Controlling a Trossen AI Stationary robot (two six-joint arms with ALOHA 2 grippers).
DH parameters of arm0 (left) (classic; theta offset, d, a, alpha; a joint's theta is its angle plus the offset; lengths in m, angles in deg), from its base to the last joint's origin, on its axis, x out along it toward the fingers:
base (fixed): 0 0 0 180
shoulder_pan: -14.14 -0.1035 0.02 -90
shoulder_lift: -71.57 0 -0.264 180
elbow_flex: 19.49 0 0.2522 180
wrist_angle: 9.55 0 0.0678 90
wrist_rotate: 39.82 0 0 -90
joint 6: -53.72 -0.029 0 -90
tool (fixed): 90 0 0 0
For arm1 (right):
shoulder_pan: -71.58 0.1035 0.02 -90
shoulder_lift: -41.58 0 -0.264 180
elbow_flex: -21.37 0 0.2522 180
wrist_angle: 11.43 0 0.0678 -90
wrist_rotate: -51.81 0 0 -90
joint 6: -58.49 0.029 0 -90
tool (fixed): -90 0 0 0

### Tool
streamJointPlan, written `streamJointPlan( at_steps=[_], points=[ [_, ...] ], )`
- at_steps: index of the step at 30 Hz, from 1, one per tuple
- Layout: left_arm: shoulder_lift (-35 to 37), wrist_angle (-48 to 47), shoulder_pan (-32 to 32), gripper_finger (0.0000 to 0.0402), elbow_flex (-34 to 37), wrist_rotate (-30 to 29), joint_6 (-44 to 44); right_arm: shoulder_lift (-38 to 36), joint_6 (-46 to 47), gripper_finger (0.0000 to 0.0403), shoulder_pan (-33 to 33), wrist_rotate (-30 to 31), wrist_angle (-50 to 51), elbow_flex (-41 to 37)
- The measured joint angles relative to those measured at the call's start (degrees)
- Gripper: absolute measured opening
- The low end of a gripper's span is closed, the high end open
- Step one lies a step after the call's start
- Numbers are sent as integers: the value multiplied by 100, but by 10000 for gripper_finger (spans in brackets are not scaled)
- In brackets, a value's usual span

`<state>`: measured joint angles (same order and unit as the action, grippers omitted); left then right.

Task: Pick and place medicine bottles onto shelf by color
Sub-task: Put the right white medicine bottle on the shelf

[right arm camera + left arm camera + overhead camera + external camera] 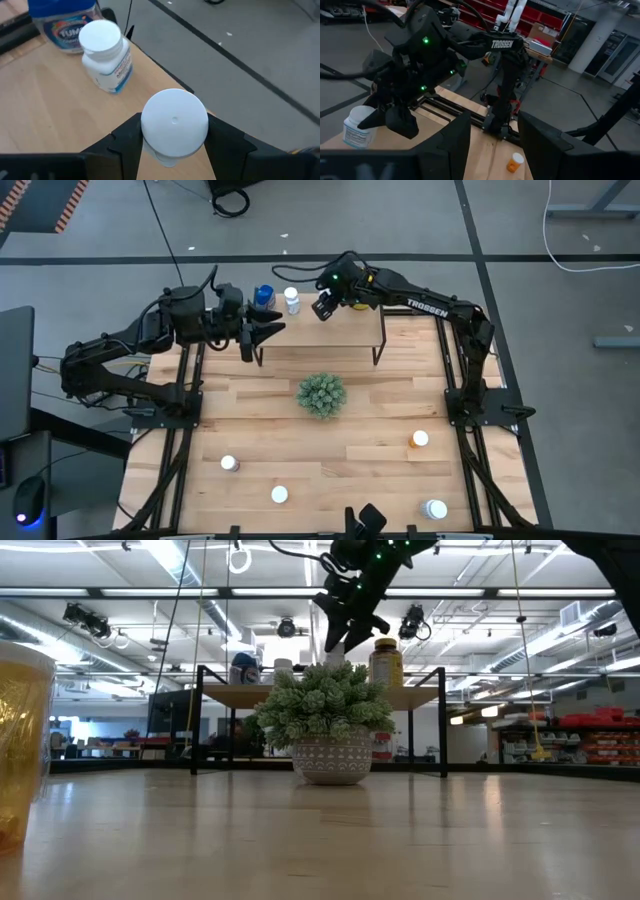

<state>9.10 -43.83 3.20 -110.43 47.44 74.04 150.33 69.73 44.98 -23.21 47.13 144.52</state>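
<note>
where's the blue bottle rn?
High view: the blue bottle stands at the shelf's left end, beside a white bottle, near the left hand.

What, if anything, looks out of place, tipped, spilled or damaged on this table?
Nothing stands out. The bottles on the shelf stand upright, as do those lower on the table. The potted plant sits upright mid-table. The right gripper holds a white-capped bottle over the shelf; the left gripper is beside the shelf.
</note>
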Motion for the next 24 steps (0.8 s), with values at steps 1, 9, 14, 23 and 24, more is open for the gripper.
streamJointPlan(
  at_steps=[1, 9, 14, 23, 24],
  points=[
    [0, 0, 0, 172, 0, 0, -2, 0, -115, 193, -1, -35, 4, 0],
    [-2, -2, 0, 172, 0, 2, -11, 60, -768, 193, -78, -377, 2, 2],
    [-2, -2, 0, 172, 0, 2, -9, 169, -812, 193, -148, -549, -36, 0],
    [-2, -4, 0, 172, 0, 2, 4, 227, -800, 194, -218, -587, -117, 2],
    [-2, -4, -2, 172, 0, 2, 4, 227, -807, 194, -216, -587, -116, 2]
  ],
)
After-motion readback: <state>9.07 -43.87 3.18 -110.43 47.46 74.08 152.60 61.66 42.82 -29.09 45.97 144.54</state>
